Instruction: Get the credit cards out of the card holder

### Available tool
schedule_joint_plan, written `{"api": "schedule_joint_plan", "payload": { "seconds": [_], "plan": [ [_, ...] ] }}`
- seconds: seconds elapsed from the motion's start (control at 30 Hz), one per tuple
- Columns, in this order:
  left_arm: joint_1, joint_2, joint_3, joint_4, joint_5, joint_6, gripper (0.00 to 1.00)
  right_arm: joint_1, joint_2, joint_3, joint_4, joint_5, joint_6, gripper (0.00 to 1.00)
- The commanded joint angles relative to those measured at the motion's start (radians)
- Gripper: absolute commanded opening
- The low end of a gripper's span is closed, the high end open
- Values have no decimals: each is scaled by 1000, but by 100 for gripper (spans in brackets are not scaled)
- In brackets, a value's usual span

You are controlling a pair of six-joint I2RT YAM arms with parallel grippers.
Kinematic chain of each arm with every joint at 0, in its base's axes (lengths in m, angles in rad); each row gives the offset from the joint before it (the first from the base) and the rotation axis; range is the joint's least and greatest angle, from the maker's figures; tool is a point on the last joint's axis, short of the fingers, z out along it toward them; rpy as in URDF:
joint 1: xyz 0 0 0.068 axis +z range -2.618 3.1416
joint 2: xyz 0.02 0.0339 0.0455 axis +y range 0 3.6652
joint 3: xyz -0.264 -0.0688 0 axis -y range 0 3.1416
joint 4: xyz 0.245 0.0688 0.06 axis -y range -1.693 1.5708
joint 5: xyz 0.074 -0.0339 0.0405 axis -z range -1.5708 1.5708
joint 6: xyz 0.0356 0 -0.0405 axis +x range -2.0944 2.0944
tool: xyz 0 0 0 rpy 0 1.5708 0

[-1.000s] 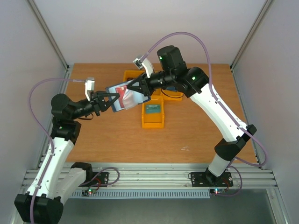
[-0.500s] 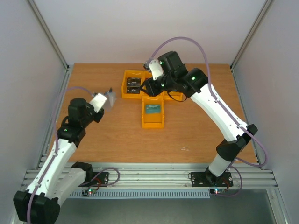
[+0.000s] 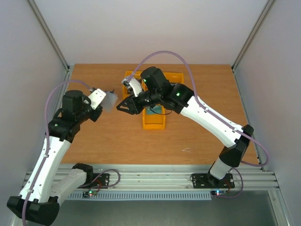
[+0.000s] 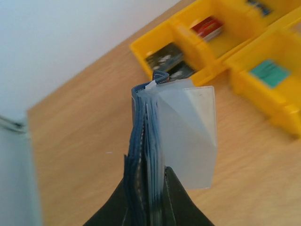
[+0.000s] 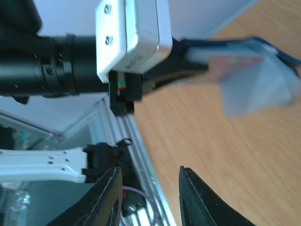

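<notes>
Left gripper [image 4: 146, 190] pinches floppy navy wallet-like card holder [image 4: 141, 136], translucent plastic sleeve fanned, left of glossy yellow plastic bins [image 3: 154, 124]; right gripper [image 5: 148, 188] fingers parted, empty.

Compared to a second ago: the card holder [image 3: 109, 100] has been pulled out of the middle of the top view toward the left and turned edge-on by the left gripper [image 3: 102, 101]. The right gripper [image 3: 120, 107] was released from it, swung up over the yellow bins [image 3: 153, 123], then brought back left again, jaws now parted with nothing between them.
</notes>
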Motion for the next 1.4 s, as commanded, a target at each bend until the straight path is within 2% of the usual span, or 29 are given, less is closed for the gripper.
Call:
{"api": "schedule_joint_plan", "payload": {
  "seconds": [0.0,0.1,0.23,0.3,0.37,0.47,0.6,0.7,0.9,1.1,1.23,1.37],
  "plan": [
    [0,-8,61,-76,312,-362,0,6,-7,-54,200,-101,126,32],
    [8,-11,52,16,517,-622,0,7,11,-49,231,-140,154,30],
    [23,-50,-13,212,677,-862,0,3,-6,-66,131,-5,141,28],
    [30,-93,-86,334,724,-926,0,-7,-37,-106,117,54,125,28],
    [34,-143,-166,481,773,-993,0,-21,-65,-116,103,45,101,28],
    [35,-178,-245,669,867,-1078,0,-60,-64,-44,-25,42,54,26],
    [44,-213,-275,824,935,-1122,0,-76,-64,18,-140,-27,-43,26],
    [45,-226,-288,955,988,-1171,0,-81,-57,61,-244,3,-95,24],
    [45,-217,-256,974,1064,-1171,0,-89,-50,127,-292,-106,-166,22],
    [45,-195,-242,999,1095,-1180,0,-89,-24,163,-264,-218,-169,2],
    [45,-197,-273,1072,1063,-1214,0,-89,-16,149,-215,-279,-147,1],
    [45,-202,-280,1061,1063,-1237,0,-89,-16,140,-159,-363,-135,3]
  ]
}}
